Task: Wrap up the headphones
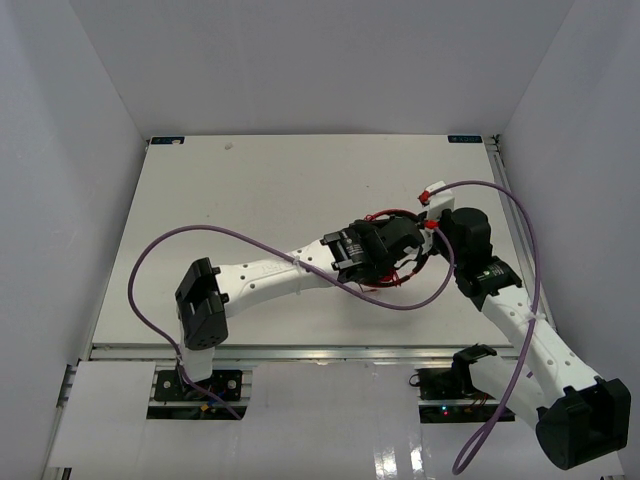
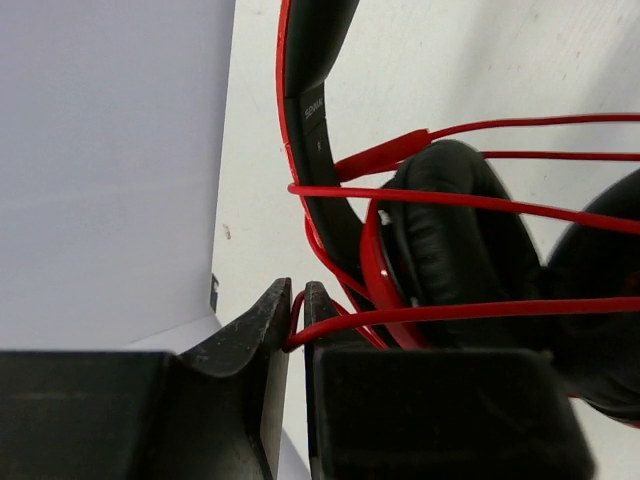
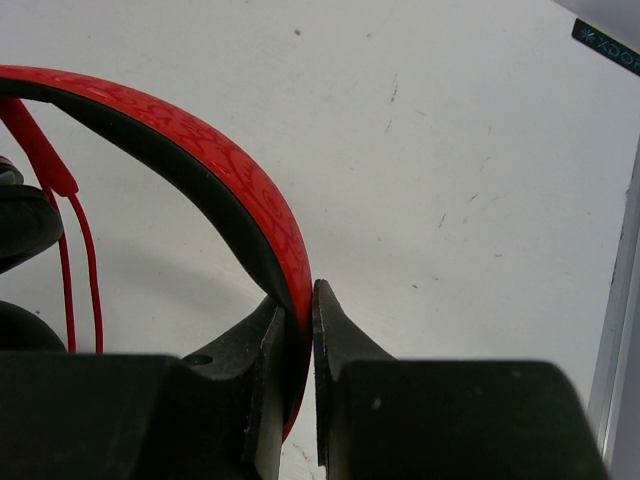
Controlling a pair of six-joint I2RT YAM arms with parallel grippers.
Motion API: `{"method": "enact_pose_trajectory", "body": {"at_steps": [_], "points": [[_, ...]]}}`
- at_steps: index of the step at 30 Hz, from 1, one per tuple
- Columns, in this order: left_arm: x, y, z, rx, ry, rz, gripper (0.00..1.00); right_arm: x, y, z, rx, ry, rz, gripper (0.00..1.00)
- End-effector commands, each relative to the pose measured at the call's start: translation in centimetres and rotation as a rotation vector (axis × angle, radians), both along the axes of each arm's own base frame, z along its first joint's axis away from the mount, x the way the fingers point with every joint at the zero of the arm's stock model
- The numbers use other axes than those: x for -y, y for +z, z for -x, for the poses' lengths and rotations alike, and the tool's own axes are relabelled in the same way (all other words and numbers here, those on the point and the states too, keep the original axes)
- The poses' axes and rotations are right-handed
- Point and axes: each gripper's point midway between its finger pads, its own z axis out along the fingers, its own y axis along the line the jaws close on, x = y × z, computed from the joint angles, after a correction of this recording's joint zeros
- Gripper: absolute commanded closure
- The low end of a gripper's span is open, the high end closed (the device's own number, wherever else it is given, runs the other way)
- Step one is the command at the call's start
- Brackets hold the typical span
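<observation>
The red headphones (image 1: pixel 400 240) are held up over the table's middle right, mostly hidden between both arms. In the left wrist view their black ear pads (image 2: pixel 470 250) and black inner headband (image 2: pixel 315 60) show, with several turns of the thin red cable (image 2: pixel 460 200) across the pads. My left gripper (image 2: pixel 296 310) is shut on a loop of that cable. In the right wrist view the patterned red band (image 3: pixel 200 160) arcs from upper left down into my right gripper (image 3: pixel 300 310), which is shut on it. The cable (image 3: pixel 85 270) hangs at the left there.
Thick purple robot cables (image 1: pixel 200 235) loop over the table by both arms. The white table (image 1: pixel 260 190) has white walls on three sides. A metal rail (image 3: pixel 615 330) marks the table's right edge.
</observation>
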Motion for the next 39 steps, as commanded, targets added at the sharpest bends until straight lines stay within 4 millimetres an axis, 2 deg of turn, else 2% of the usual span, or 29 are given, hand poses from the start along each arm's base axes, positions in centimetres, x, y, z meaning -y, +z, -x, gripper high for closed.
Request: {"method": "enact_pose_trajectory", "body": {"at_steps": [1, 8, 9, 11, 16, 18, 21, 24, 26, 28, 29, 31, 32, 34, 37, 39], "points": [[-2.5, 2.7, -1.0, 0.081, 0.052, 0.057, 0.75, -1.5, 2.4, 0.6, 0.031, 0.078, -0.053, 0.92], [-3.2, 0.9, -1.4, -0.02, 0.05, 0.178, 0.68, -2.5, 2.8, 1.5, 0.017, 0.129, -0.095, 0.92], [-3.6, 1.2, -1.7, -0.017, 0.058, 0.195, 0.68, -2.5, 2.9, 1.6, 0.017, 0.129, -0.099, 0.92], [-4.1, 0.0, -2.1, -0.066, 0.063, 0.253, 0.68, -2.9, 2.8, 2.1, 0.003, 0.155, -0.117, 0.92], [-4.6, -1.1, -2.3, -0.134, 0.054, 0.368, 0.67, -3.6, 3.0, 2.8, -0.018, 0.191, -0.146, 0.92], [-4.9, -0.9, -2.3, -0.146, 0.059, 0.423, 0.66, -3.7, 3.0, 2.9, -0.028, 0.197, -0.149, 0.92], [-5.8, 0.4, -2.6, -0.14, 0.074, 0.498, 0.56, -3.8, 2.6, 2.8, -0.05, 0.192, -0.15, 0.92], [-7.3, 3.6, -2.5, -0.107, 0.108, 0.609, 0.45, -3.6, 2.1, 2.4, -0.073, 0.169, -0.14, 0.92], [-7.8, 5.4, -1.5, -0.114, 0.102, 0.699, 0.43, -3.4, 1.9, 2.0, -0.076, 0.153, -0.134, 0.92], [-7.8, 6.1, 0.0, -0.161, 0.074, 0.788, 0.43, -3.3, 1.7, 1.8, -0.081, 0.141, -0.127, 0.92], [-8.2, 7.6, 1.2, -0.169, 0.042, 0.865, 0.42, -3.3, 1.4, 1.7, -0.088, 0.137, -0.125, 0.92], [-7.6, 4.6, 4.2, -0.309, -0.026, 0.941, 0.42, -3.1, 1.3, 1.2, -0.087, 0.12, -0.12, 0.92], [-7.5, 4.0, 5.2, -0.335, -0.056, 0.98, 0.41, -3.0, 1.2, 1.0, -0.088, 0.112, -0.116, 0.92], [-8.5, 1.5, 7.3, -0.4, -0.054, 1.038, 0.39, -2.9, 1.5, 0.6, -0.081, 0.101, -0.113, 0.92], [-8.7, -1.4, 9.9, -0.506, -0.067, 1.13, 0.36, -3.1, 1.9, 0.1, -0.084, 0.101, -0.117, 0.92], [-8.2, -3.3, 12.0, -0.596, -0.082, 1.168, 0.34, -3.3, 1.8, -0.3, -0.091, 0.099, -0.119, 0.92]]}}
